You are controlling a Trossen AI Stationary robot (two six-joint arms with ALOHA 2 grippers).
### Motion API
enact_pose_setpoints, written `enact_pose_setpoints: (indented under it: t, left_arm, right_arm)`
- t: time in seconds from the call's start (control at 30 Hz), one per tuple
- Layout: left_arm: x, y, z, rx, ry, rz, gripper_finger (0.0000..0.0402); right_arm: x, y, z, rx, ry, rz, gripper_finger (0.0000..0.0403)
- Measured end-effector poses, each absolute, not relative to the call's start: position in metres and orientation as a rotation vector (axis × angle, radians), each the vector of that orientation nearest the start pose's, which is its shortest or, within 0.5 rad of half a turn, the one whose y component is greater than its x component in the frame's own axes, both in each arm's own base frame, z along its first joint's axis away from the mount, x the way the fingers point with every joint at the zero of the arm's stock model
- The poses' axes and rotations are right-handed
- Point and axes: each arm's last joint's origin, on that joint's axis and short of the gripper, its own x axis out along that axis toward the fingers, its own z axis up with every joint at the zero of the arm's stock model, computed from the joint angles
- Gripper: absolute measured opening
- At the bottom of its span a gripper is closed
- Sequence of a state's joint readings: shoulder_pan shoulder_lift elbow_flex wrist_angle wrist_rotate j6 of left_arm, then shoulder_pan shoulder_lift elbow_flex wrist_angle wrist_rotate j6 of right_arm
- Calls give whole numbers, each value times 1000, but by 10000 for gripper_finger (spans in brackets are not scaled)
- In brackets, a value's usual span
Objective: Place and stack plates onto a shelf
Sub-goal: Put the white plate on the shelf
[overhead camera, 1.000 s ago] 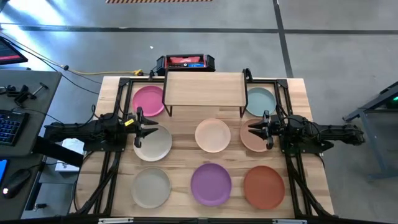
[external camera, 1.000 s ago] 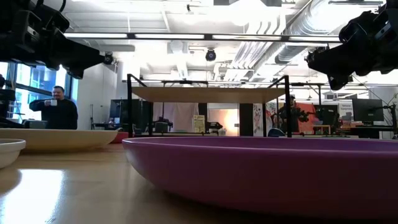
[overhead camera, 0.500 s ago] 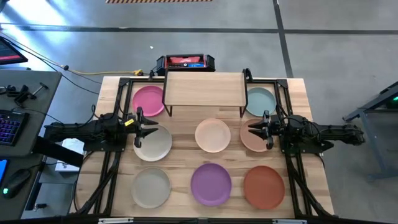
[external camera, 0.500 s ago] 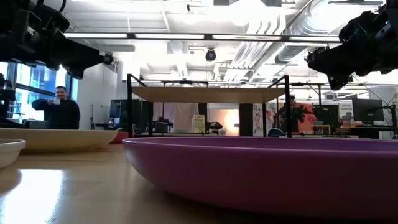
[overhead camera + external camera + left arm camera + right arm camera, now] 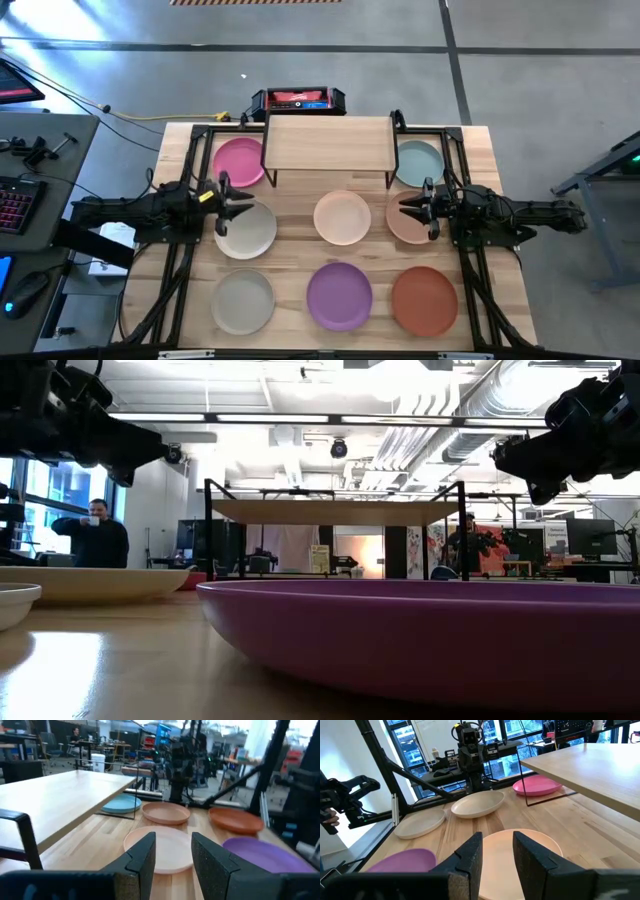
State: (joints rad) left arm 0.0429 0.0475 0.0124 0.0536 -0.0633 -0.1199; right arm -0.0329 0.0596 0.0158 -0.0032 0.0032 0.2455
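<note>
Eight plates (image 5: pixel 342 217) lay on the tabletop (image 5: pixel 480 150); shelf (image 5: pixel 327 144) bare. Both my pincers, left (image 5: pixel 243 205) and right (image 5: pixel 405 207), hovered slightly parted, empty. I judged a rim grip best.

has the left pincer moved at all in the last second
No. The left pincer hangs over the off-white plate, same spot relative to the shelf.

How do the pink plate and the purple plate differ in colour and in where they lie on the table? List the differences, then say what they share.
The pink plate lies at the far left, partly under the shelf; the purple plate lies in the near row's middle, in the open. The pink plate sits just beyond the left gripper; the purple plate has neither gripper close. Both are round, shallow, alike in size, flat on the table.
</note>
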Motion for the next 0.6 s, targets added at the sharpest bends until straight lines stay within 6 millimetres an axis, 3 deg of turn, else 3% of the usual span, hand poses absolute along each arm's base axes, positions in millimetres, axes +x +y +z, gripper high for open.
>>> enact_pose_setpoints:
  t: [0.33,0.6]
  left_arm:
    - [96,12,189,-379,-282,268,113]
    - [93,15,196,-389,-381,389,113]
  right_arm:
    - [100,-3,164,246,42,-42,94]
    - [100,-3,164,246,42,-42,94]
